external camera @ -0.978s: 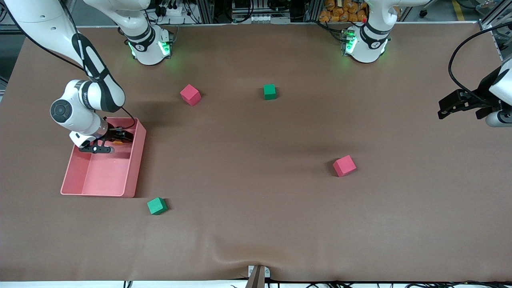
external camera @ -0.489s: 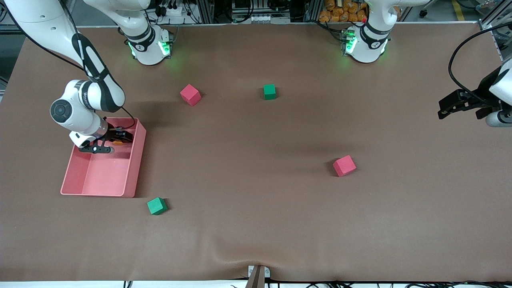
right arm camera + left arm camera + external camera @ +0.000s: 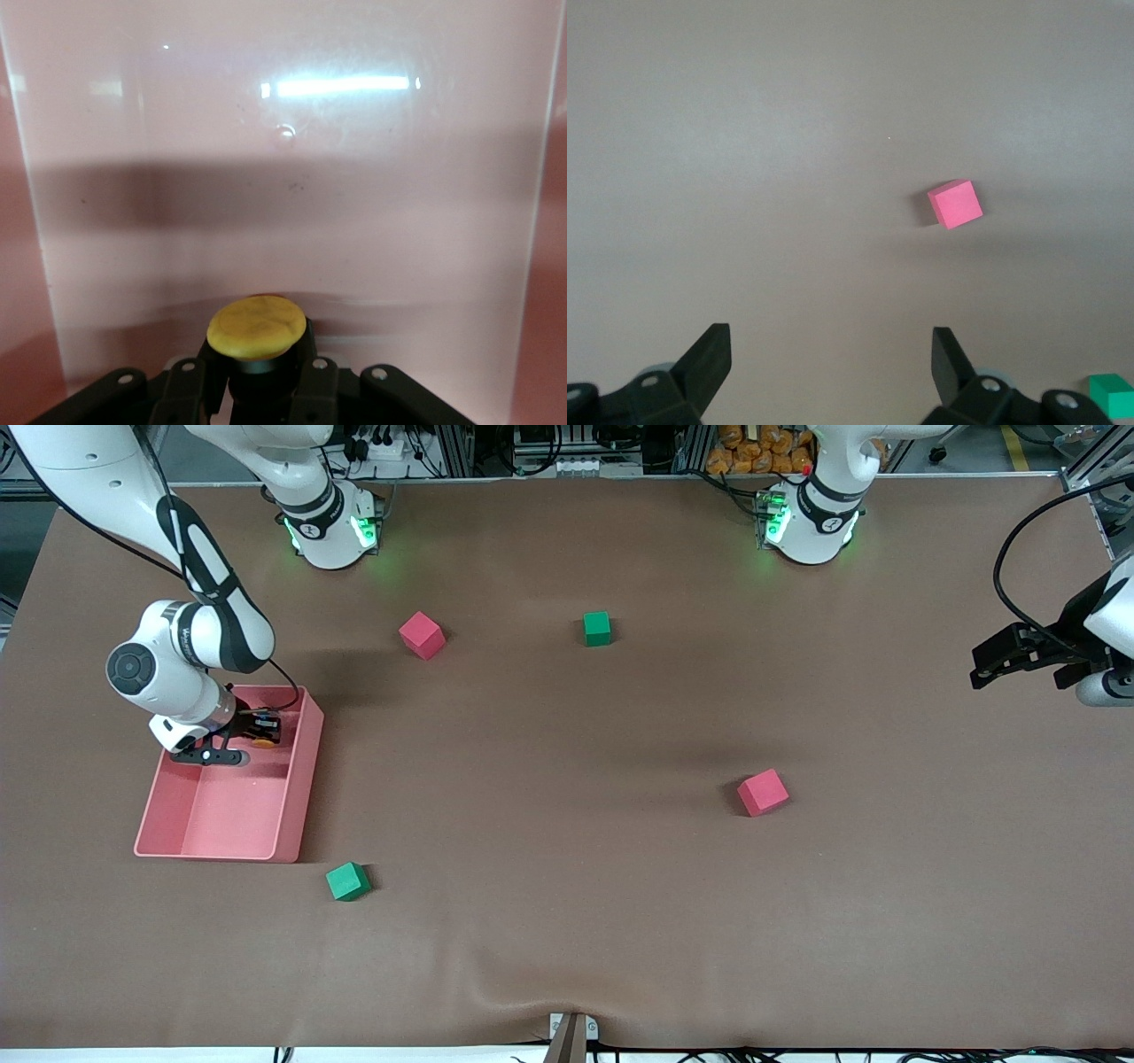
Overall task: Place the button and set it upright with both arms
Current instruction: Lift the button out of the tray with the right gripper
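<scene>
The button (image 3: 257, 329), an orange-yellow round cap on a dark body, sits clamped between my right gripper's (image 3: 257, 376) fingers, cap pointing away from the wrist. In the front view the right gripper (image 3: 257, 728) holds the button (image 3: 263, 737) inside the pink tray (image 3: 297, 779), near the tray's end closest to the robot bases. My left gripper (image 3: 831, 354) is open and empty, held in the air over the table's edge at the left arm's end (image 3: 997, 660), where that arm waits.
Two pink cubes (image 3: 422, 635) (image 3: 763, 792) and two green cubes (image 3: 597, 628) (image 3: 347, 881) lie scattered on the brown table. One pink cube (image 3: 955, 204) and a green cube (image 3: 1111, 394) show in the left wrist view.
The right gripper, shut on the button, has shifted slightly inside the tray toward the right arm's end of the table. The left arm has not moved.
</scene>
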`<state>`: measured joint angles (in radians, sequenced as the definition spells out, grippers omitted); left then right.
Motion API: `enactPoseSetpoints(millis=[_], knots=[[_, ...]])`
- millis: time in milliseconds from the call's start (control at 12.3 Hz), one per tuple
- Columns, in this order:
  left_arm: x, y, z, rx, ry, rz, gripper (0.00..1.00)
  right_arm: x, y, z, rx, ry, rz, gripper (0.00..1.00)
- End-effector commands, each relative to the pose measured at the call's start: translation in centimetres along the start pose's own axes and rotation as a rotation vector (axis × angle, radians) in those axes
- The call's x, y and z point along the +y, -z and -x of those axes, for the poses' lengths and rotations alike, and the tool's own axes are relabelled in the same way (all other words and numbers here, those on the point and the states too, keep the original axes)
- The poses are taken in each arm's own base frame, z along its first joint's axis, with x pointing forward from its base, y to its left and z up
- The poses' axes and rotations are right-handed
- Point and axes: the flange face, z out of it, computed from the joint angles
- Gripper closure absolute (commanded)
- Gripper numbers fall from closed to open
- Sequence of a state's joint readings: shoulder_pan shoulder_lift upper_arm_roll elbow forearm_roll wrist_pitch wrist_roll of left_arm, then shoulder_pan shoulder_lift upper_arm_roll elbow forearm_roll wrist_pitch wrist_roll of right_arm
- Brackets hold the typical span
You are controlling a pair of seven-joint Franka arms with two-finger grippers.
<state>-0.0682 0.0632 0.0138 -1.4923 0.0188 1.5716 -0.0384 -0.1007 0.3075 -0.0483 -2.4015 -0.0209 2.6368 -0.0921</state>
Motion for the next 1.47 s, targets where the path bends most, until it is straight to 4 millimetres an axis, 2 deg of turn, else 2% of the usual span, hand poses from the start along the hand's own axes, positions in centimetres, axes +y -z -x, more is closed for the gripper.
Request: enactPoseSetpoints(millis=[0,244,489,652,815,978,1140,1222,1385], knots=[[-0.3,0.2,-0.1,0.001,-0.021,-0.003,0.0,0.0,4.3,-0.6,0.033,0.043,0.008,1.0],[-0.3,0.2,-0.1,0.002,-0.021,-0.003,0.0,0.4,10.3,-3.0,-0.017,0.057,0.004,1.0],[-0.3,0.3,-0.1,0.002,-0.021,-0.003,0.0,0.6,17.9,-6.5,-0.101,0.074,-0.002,1.0],[-0.3,0.1,-0.1,-0.001,-0.019,-0.003,0.0,-1.1,21.5,-7.8,-0.092,0.099,-0.002,1.0],[-0.4,0.0,-0.1,-0.002,-0.019,-0.003,0.0,-5.9,23.8,-9.0,-0.043,0.175,0.006,1.0],[-0.5,-0.2,-0.1,-0.007,-0.018,-0.001,0.0,-12.6,24.3,-10.5,-0.014,0.225,-0.07,1.0],[-0.4,0.0,-0.1,-0.004,-0.018,-0.003,0.0,-20.9,23.4,-12.3,-0.007,0.211,-0.153,1.0],[-0.5,0.1,-0.1,-0.002,-0.018,-0.003,0.0,-25.2,23.6,-13.1,0.017,0.22,-0.148,1.0],[-1.3,0.0,-0.1,-0.004,-0.045,-0.002,0.0,-33.2,23.0,-13.8,0.079,0.237,-0.157,1.0]])
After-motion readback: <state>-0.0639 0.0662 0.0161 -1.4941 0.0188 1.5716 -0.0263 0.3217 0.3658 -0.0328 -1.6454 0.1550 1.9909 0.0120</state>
